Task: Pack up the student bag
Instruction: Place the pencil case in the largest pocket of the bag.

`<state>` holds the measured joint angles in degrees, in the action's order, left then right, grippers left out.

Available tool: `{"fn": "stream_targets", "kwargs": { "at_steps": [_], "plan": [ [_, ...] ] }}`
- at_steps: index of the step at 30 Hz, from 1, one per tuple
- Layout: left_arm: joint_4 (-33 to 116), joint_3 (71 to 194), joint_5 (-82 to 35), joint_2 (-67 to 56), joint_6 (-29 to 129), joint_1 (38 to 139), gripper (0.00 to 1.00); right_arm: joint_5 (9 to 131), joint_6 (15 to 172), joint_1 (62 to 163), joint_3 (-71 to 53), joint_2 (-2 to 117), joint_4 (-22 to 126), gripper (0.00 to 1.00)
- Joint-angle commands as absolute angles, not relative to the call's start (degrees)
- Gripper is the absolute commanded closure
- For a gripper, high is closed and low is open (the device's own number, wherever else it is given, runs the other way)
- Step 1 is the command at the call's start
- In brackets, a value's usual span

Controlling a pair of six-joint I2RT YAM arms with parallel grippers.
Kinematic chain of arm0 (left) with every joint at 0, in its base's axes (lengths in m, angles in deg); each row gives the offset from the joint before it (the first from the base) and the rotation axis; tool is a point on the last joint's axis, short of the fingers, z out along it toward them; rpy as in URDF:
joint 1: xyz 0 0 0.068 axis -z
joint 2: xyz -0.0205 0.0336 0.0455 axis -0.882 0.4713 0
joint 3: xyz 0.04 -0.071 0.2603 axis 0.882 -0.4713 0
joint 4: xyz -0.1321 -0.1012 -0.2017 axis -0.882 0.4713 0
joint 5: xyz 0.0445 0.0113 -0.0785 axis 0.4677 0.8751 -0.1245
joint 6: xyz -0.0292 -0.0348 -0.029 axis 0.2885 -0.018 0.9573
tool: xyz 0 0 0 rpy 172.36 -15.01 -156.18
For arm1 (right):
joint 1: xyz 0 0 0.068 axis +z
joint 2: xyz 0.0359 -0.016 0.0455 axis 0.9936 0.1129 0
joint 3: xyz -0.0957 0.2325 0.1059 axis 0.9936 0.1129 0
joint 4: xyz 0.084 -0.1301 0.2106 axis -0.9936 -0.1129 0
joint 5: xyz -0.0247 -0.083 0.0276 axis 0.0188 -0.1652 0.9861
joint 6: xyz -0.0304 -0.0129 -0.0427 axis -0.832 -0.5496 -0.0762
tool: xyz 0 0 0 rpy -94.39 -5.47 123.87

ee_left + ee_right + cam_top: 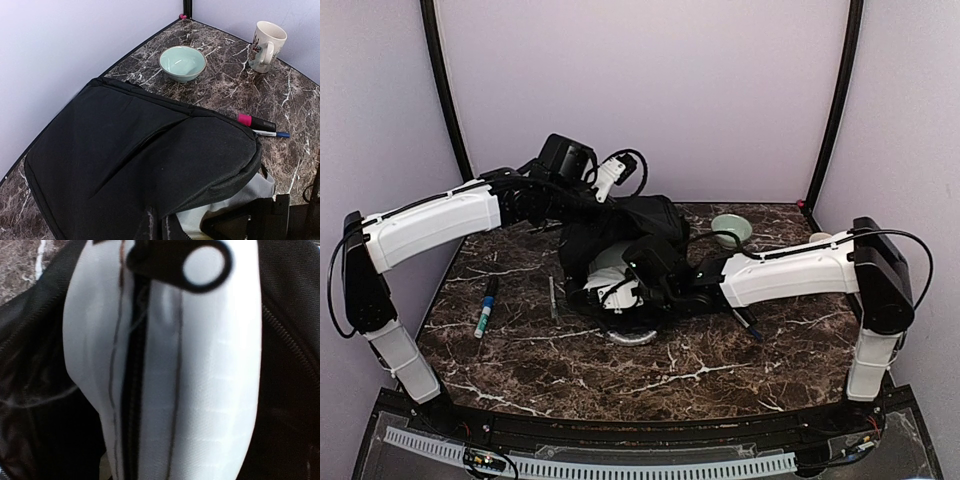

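Black fabric identifies the student bag (125, 150), lying centre-rear on the marble table (570, 370). The left arm (430, 225) reaches across from the left. The left gripper (161, 229) is pressed together, pinching the bag's raised flap. The right arm (790, 270) extends leftward, with the right gripper (620, 288) at the bag mouth; its jaw state cannot be told. A white pouch (200, 390) sits in the opening. A green bowl (182, 62) and a mug (265, 45) stand apart, right-rear.

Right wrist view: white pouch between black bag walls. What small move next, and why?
Probably ease the white pouch deeper into the student bag: it sits in the opening, yet part of it shows outside in the left wrist view.
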<state>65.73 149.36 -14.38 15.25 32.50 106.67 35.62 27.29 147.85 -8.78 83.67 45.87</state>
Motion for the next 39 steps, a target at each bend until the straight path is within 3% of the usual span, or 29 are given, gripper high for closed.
{"fn": "stream_targets", "kwargs": {
  "at_steps": [1, 11, 29, 32, 36, 39],
  "plan": [
    [63.52, 153.5, -16.39, 13.19, 32.22, 106.79, 1.0, 29.98, 19.97, 147.82, -8.6, 84.35, 64.08, 0.87],
    [66.75, 156.01, -19.78, 14.49, 32.13, 106.79, 1.0, 29.52, 10.31, 143.71, -10.95, 92.81, 80.7, 0.85],
    [68.46, 156.06, -24.62, 15.09, 32.66, 106.79, 1.0, 33.21, 6.29, 136.85, -21.56, 107.7, 91.83, 0.84],
    [68.56, 155.74, -24.44, 15.13, 32.57, 106.79, 1.0, 33.26, 6.43, 136.67, -21.6, 108.3, 90.88, 0.75],
    [68.41, 155.25, -24.21, 15.18, 32.4, 106.79, 1.0, 33.58, 7.33, 136.91, -19.37, 106.38, 90.33, 0.52],
    [68.06, 154.97, -24.27, 15.4, 32.4, 106.79, 1.0, 33.49, 8.29, 137.1, -17.91, 104.53, 90.08, 0.44]
  ]
}}
